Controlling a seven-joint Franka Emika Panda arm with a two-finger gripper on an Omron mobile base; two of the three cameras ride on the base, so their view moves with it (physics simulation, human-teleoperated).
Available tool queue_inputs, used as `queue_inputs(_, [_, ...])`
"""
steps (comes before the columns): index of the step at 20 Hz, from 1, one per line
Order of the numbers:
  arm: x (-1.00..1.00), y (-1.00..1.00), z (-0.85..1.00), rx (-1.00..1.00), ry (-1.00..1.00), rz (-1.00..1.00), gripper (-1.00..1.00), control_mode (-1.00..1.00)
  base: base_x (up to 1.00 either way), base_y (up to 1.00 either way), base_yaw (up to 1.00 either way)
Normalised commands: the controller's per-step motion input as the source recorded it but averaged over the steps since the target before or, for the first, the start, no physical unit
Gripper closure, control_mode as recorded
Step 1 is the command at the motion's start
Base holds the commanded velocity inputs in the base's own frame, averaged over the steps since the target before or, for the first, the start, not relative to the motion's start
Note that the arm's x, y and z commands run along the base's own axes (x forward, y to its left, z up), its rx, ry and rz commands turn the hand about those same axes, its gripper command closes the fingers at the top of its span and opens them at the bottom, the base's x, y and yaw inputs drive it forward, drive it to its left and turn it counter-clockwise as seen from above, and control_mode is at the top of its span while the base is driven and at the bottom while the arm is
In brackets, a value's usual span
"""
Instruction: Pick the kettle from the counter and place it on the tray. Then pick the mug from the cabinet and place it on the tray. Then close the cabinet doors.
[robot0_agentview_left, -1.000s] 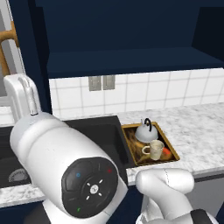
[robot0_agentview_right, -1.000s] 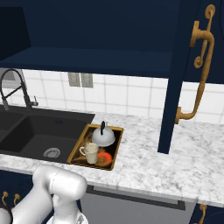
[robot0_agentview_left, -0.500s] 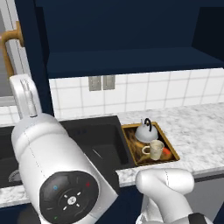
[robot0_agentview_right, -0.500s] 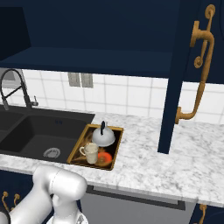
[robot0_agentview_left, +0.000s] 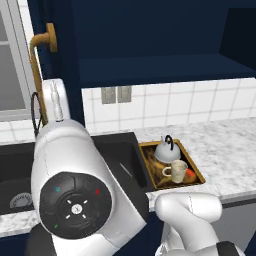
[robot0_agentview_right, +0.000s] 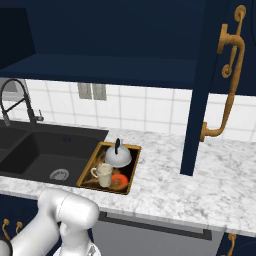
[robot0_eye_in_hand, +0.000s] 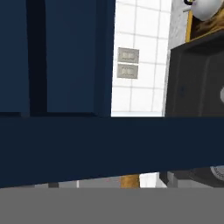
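Crossing the hand view, a cabinet door (robot0_eye_in_hand: 109, 148) hides the fingertips

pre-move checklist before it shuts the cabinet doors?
1. Kettle on the tray: ok.
2. Mug on the tray, upright beside the kettle: ok.
3. Cabinet shelf cleared: ok, nothing seen on it.
4. Cabinet doors closed: not ok. The right door and the left door both stand swung out.
5. Door swing path: ok on the right, the counter under that door is bare; left side cannot tell, the arm blocks it.
6. Gripper on a door: cannot tell. In the hand view a navy door edge lies close across the frame, but contact is not visible.
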Motion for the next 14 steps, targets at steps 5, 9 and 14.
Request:
queue_inputs(5, [0.32, -0.56, -0.01, -0.03, 0.01, -0.31, -1.0, -1.0, 0.0, 0.0, 0.0])
queue_inputs(9, [0.46, -0.63, -0.03, -0.01, 0.01, -0.35, -1.0, -1.0, 0.0, 0.0, 0.0])
queue_inputs(14, [0.5, -0.67, -0.14, 0.0, 0.03, -0.3, -1.0, -1.0, 0.0, 0.0, 0.0])
